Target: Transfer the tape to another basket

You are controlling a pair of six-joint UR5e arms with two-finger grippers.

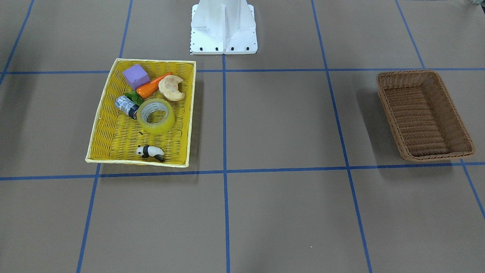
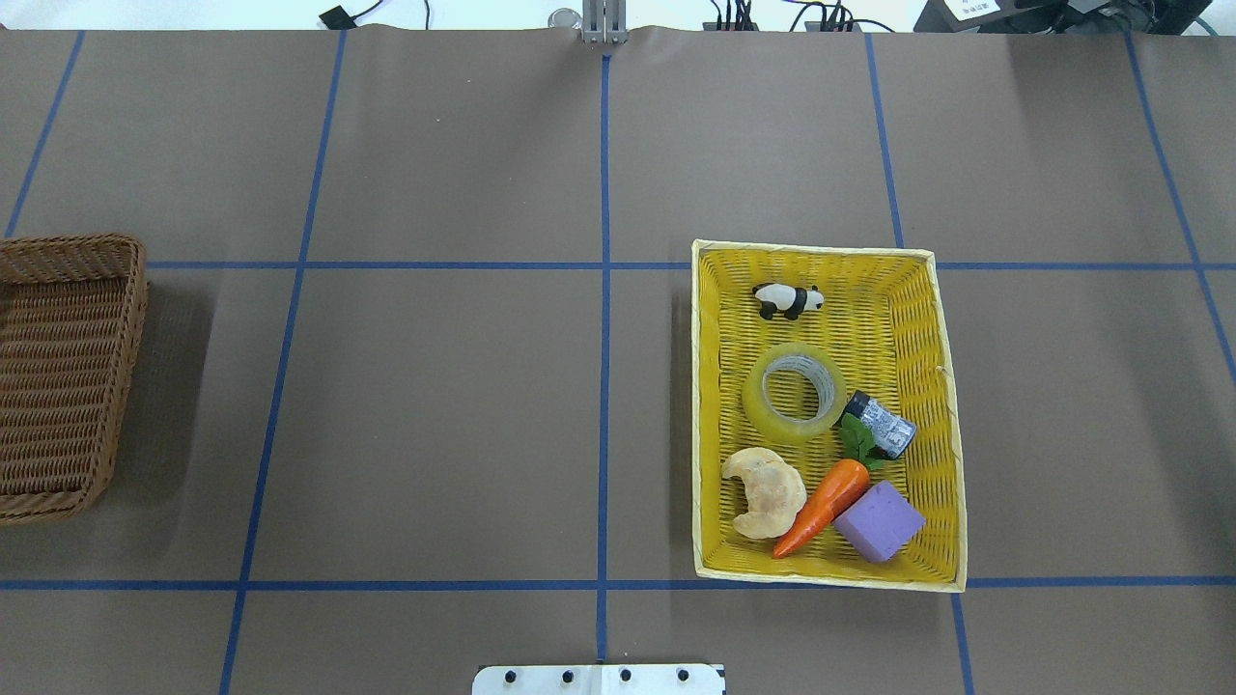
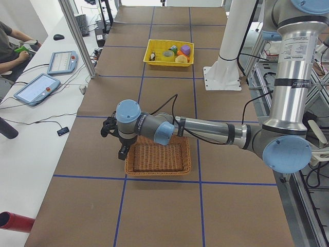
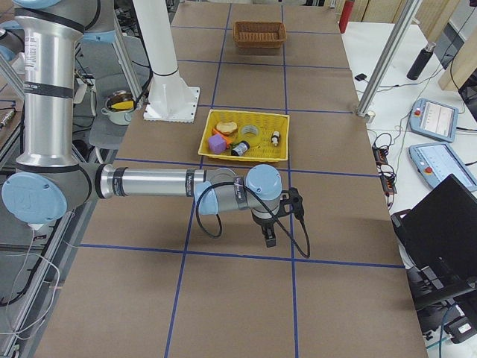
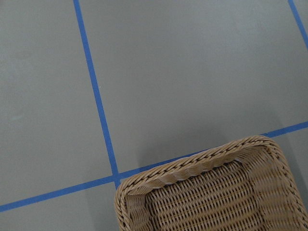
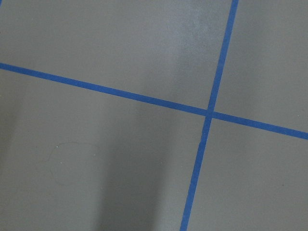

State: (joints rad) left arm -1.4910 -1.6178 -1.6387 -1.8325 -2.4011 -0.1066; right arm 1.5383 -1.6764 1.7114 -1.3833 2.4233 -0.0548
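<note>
The yellow translucent tape (image 1: 161, 127) lies flat in the yellow basket (image 1: 113, 136), also seen from overhead (image 2: 763, 410). The brown wicker basket (image 1: 424, 113) stands empty at the table's other end, in the overhead view (image 2: 58, 386) at the far left. My left gripper (image 3: 123, 152) hangs over the brown basket's (image 3: 157, 159) outer corner; I cannot tell whether it is open or shut. My right gripper (image 4: 270, 237) hangs over bare table just short of the yellow basket (image 4: 279, 153); I cannot tell its state either. The left wrist view shows one side of the basket and bare table.
The yellow basket also holds a toy panda (image 1: 150, 152), a purple block (image 1: 135, 76), a carrot (image 1: 151, 86), a croissant (image 1: 171, 88) and a small patterned roll (image 1: 127, 106) touching the tape. A white post (image 1: 223, 34) stands at the middle of the table's edge.
</note>
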